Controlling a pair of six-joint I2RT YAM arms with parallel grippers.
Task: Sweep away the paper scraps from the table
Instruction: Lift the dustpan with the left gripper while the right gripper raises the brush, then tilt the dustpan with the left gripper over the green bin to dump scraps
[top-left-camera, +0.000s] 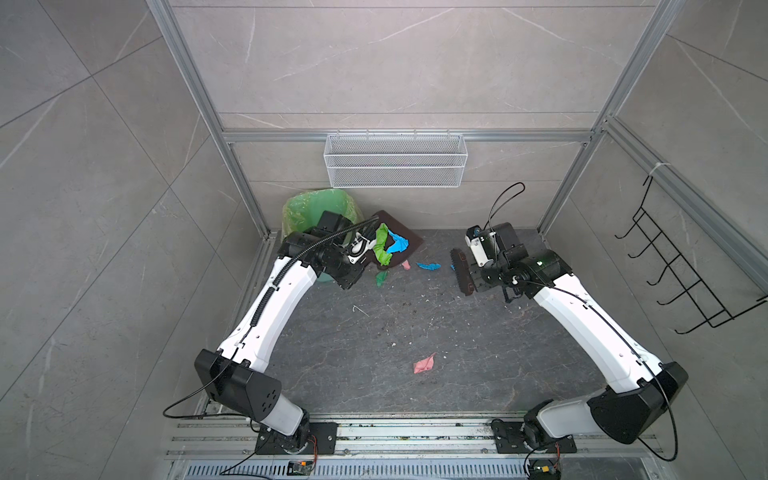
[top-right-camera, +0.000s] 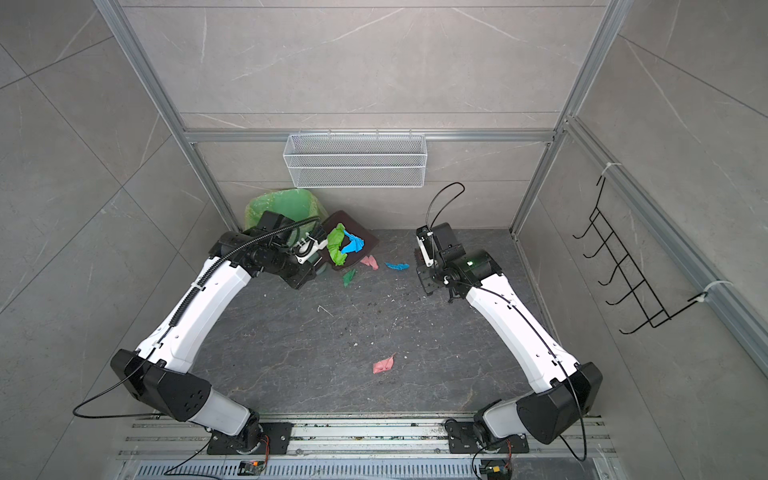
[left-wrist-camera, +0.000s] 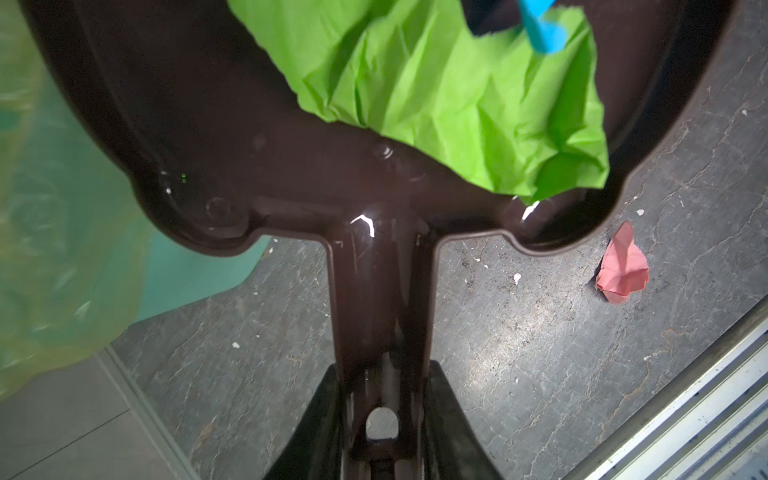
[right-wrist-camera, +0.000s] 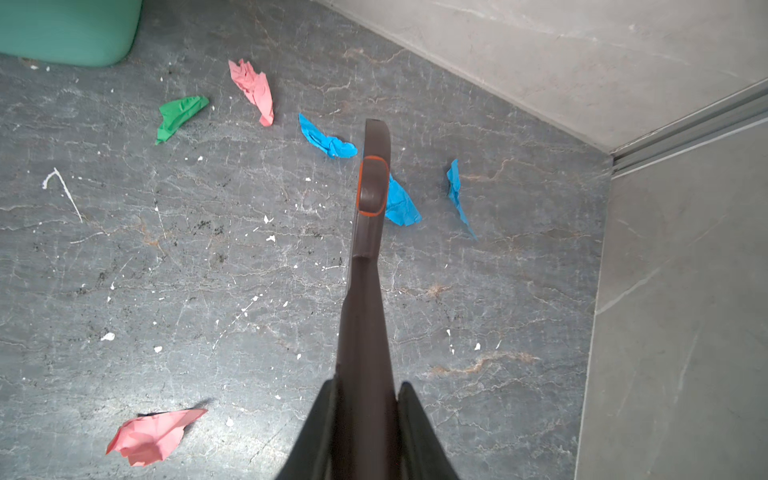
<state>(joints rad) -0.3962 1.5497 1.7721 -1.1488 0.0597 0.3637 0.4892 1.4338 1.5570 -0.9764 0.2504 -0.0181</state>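
My left gripper (left-wrist-camera: 382, 374) is shut on the handle of a dark brown dustpan (top-left-camera: 392, 218) (left-wrist-camera: 208, 124), held tilted beside the bin. A light green paper (left-wrist-camera: 457, 104) and a blue one (top-left-camera: 399, 245) lie in the pan. My right gripper (right-wrist-camera: 368, 384) is shut on a brown brush (right-wrist-camera: 372, 187) (top-left-camera: 461, 270), held well above the table (top-left-camera: 353, 374). Paper scraps lie below: pink (right-wrist-camera: 251, 89), green (right-wrist-camera: 180, 116) and three blue ones (right-wrist-camera: 328, 141) near the brush, and a pink one (top-left-camera: 424, 363) alone nearer the front.
A bin lined with a green bag (top-left-camera: 307, 205) stands in the back left corner. A white mesh basket (top-left-camera: 395, 160) hangs on the back wall and a black wire rack (top-left-camera: 681, 266) on the right wall. Tiny white crumbs dot the table.
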